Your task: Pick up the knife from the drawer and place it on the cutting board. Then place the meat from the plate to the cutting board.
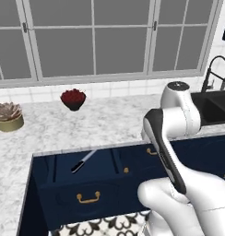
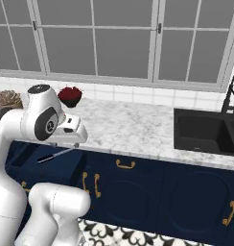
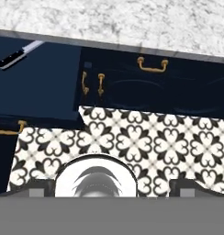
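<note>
No readable text, labels, brands or numbers in any view — marble counter, navy cabinet fronts, window panes and patterned floor tiles all bare of print. Floor tile pattern is ornamental only — no characters or signs.

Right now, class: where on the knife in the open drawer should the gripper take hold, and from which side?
Grip the knife by its black handle, coming down from above. It lies flat in the open drawer, so only the top is free; the handle is thicker than the blade.
</note>
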You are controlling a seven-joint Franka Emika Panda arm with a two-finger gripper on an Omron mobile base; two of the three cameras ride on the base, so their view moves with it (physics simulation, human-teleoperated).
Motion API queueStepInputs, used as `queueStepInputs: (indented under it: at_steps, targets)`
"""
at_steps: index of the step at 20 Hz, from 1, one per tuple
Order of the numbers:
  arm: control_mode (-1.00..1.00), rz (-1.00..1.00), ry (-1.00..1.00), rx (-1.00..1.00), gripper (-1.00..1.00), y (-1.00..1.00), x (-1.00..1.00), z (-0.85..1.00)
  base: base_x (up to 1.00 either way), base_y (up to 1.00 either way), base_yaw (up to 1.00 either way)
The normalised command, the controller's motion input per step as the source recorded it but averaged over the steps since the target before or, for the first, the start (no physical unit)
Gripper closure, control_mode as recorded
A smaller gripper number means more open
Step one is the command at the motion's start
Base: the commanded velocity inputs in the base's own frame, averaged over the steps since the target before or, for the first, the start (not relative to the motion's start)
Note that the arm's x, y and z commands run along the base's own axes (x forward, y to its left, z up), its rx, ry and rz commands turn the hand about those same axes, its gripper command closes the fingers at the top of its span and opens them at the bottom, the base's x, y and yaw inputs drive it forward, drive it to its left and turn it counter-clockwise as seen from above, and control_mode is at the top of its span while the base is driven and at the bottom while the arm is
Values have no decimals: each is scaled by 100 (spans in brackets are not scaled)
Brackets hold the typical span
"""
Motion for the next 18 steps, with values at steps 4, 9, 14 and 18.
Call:
queueStepInputs:
  at_steps: [4, 9, 14, 18]
  targets:
    - [100, 0, 0, 0, -100, 0, 0, 0, -43, 44, 10]
    - [100, 0, 0, 0, -100, 0, 0, 0, -5, 68, 8]
    - [100, 0, 0, 0, -100, 0, 0, 0, -21, 48, 4]
    - [100, 0, 0, 0, -100, 0, 0, 0, -42, 4, 1]
